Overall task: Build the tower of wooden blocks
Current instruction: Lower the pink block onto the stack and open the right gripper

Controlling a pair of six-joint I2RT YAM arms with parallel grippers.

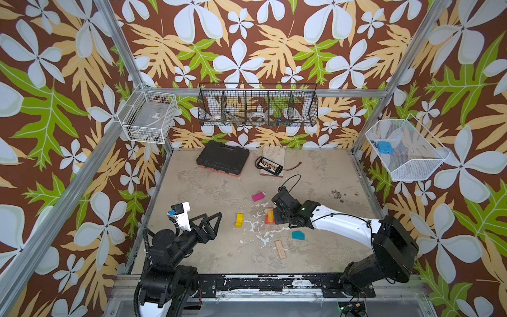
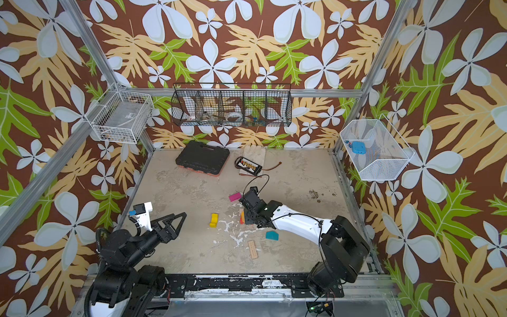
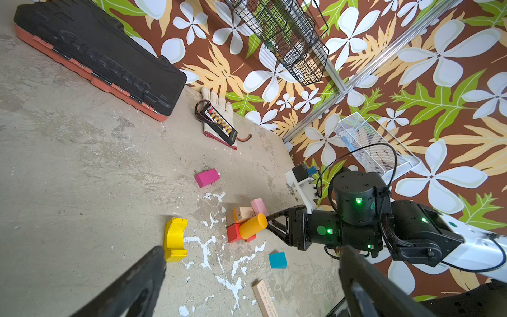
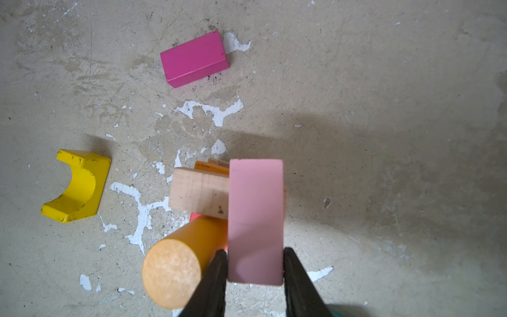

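R arm [image 1: 340,222] reaches in from the right edge of the tabletop [image 1: 208,189] toward the middle. White forearm slopes down, wrist bent so the R gripper [image 4: 255,260] points nearly straight down over the block pile. Its jaws are part-closed, clamped on two opposite sides of the pink block [image 4: 255,219] near one end. Block's far end lies over the plain wood block [image 4: 199,195]; can't tell if they touch. Under that sits an orange block [image 4: 211,167], w/ a red block [image 3: 234,233] at the bottom. The orange cylinder [image 4: 175,269] stands upright on the red one, just beside a gripper finger.

L arm [image 1: 170,244] is folded at the left front. L gripper [image 1: 217,225] hovers above the tabletop, jaws wide apart, nothing in them, well apart from the pile.

Loose on the tabletop:
- yellow arch [image 1: 239,220], left of the pile
- magenta block [image 1: 258,196], behind it
- teal pentagon [image 1: 298,235] & wood bar [image 1: 280,249], in front

Writing: printed marks on the wood bar & moulded lettering on the black tool case [image 3: 96,55], both too small or blurred to read.
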